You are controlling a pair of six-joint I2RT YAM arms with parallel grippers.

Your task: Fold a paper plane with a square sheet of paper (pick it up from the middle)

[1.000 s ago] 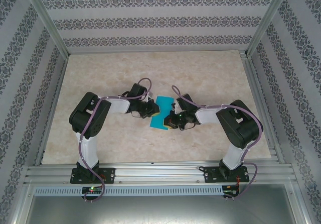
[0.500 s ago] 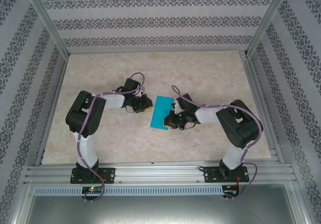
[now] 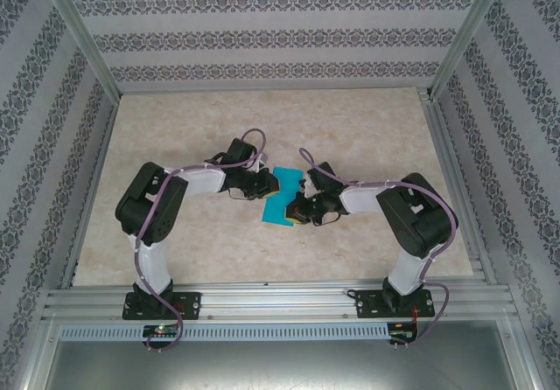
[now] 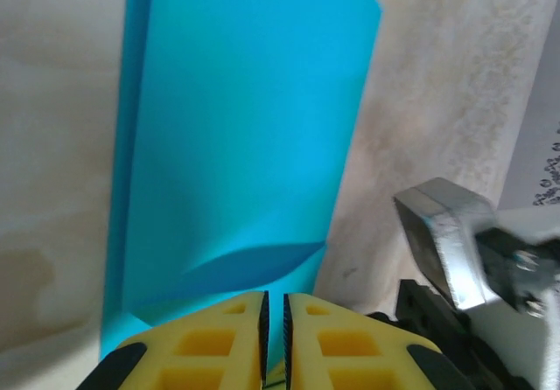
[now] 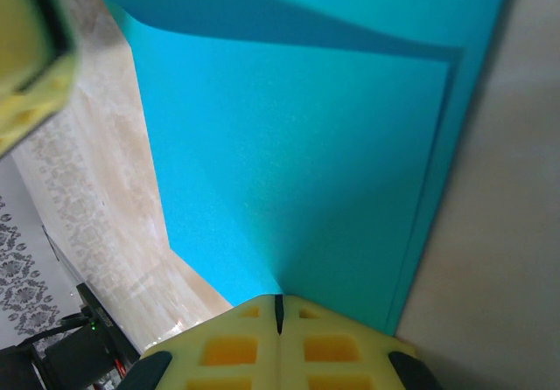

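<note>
Centrally, square sheet of paper, right fingers pinching one edge, left fingers near-closed opposite.

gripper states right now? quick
Left gripper: nearly closed at the square sheet of paper; grip cannot be told.
Right gripper: closed on the sheet's edge.

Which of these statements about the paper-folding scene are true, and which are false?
1. The paper is turquoise. True.
2. The paper lies as one unfolded layer. False: it is folded over, with two layers showing.
3. The right tool is shut on the paper's edge. True.
4. The paper lies at the far edge of the table. False: it lies mid-table, between the left tool and the right tool.
</note>
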